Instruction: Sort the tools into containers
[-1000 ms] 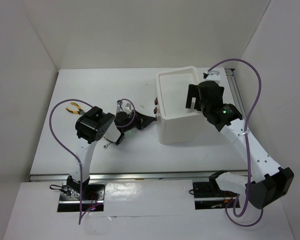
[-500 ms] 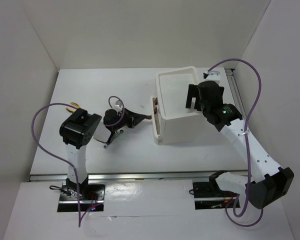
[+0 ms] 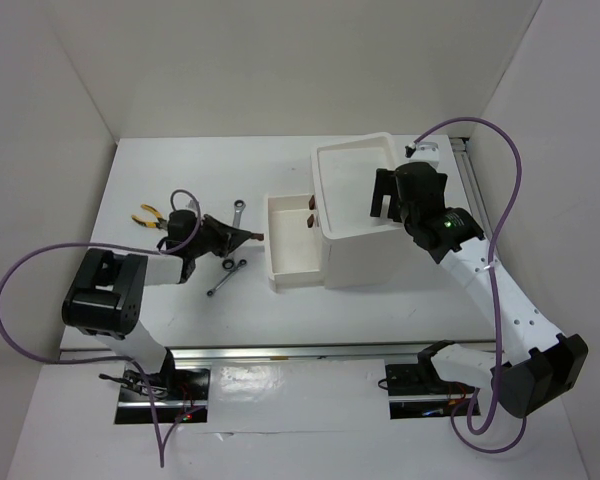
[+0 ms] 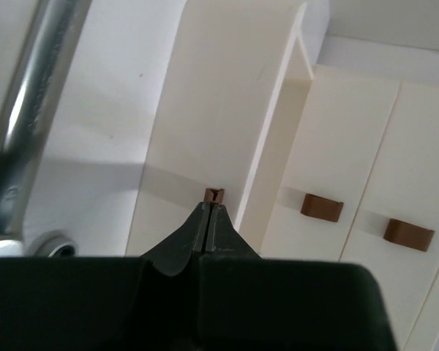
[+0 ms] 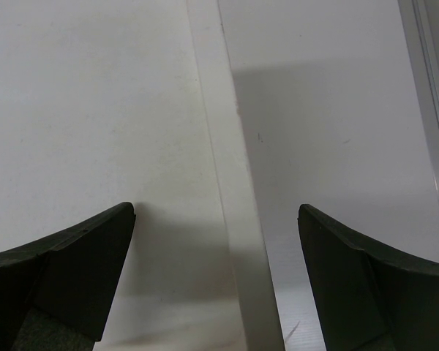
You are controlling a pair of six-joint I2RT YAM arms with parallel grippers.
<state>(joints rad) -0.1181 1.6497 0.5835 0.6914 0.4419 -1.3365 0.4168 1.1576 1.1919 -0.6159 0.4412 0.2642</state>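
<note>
Pliers (image 3: pixel 146 217), a short wrench (image 3: pixel 238 209) and a longer wrench (image 3: pixel 226 277) lie on the table (image 3: pixel 160 160) left of the white box (image 3: pixel 365 260), whose pulled-out drawer (image 3: pixel 295 280) has its brown handle (image 4: pixel 214 194) pinched by the closed left gripper (image 4: pixel 208 219), while the right gripper (image 5: pixel 216 241) is open above the top tray (image 3: pixel 350 145).

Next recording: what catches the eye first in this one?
The left gripper is shut on the brown handle of a white drawer that stands open left of the box unit. The right gripper hangs open over the top tray; two silver wrenches and yellow-handled pliers lie on the table.
</note>
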